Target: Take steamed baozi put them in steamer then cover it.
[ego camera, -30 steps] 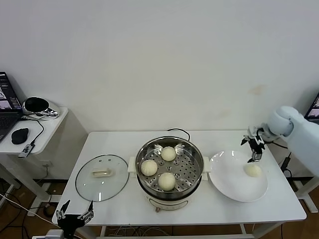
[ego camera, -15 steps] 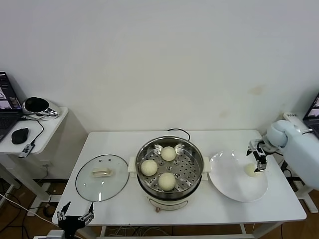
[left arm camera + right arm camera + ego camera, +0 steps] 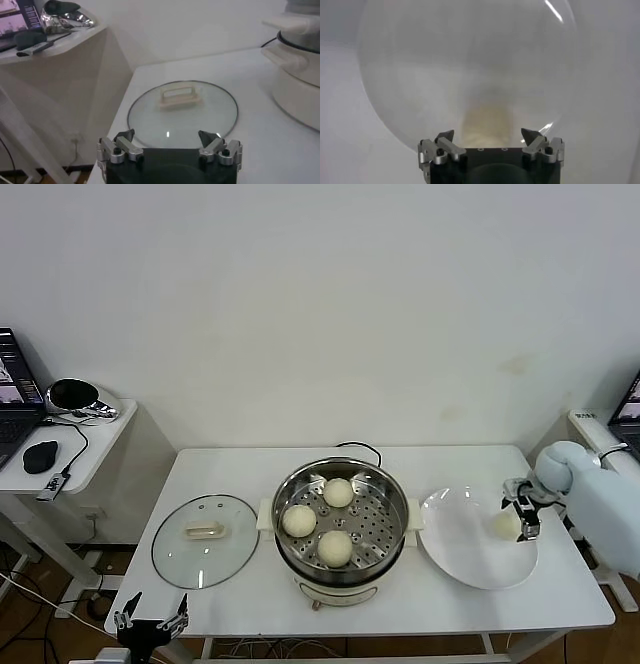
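Steel pot: the steamer [image 3: 340, 522] stands mid-table, nearer the front edge, its black cord trailing toward the back edge.
Buns inside: three steamed baozi sit on the perforated tray — one toward the back [image 3: 338, 492], one on the robot's left [image 3: 299, 520], one at the front [image 3: 335, 547].
Last bun: the fourth baozi [image 3: 507, 524] lies on the white plate [image 3: 460, 549], out by the plate's rim nearest the table's right edge (the plate itself sits just beside the steamer).
Right gripper: the right gripper [image 3: 522, 519] is down at that bun, fingers spread wide, one either side of it and not clamped; the right wrist view shows the bun [image 3: 487, 122] straight ahead between the two fingertips [image 3: 445, 136].
Cover: the glass cover [image 3: 205, 540] lies flat on the table's left part, cream handle up, apart from the steamer.
Left gripper: the left gripper [image 3: 150, 620] hangs parked off the table's front-left corner, fingers spread, holding nothing; the left wrist view looks across at the cover [image 3: 182, 107].
Side stand: a laptop [image 3: 12, 399] and a mouse [image 3: 40, 456] beyond the table's left edge.
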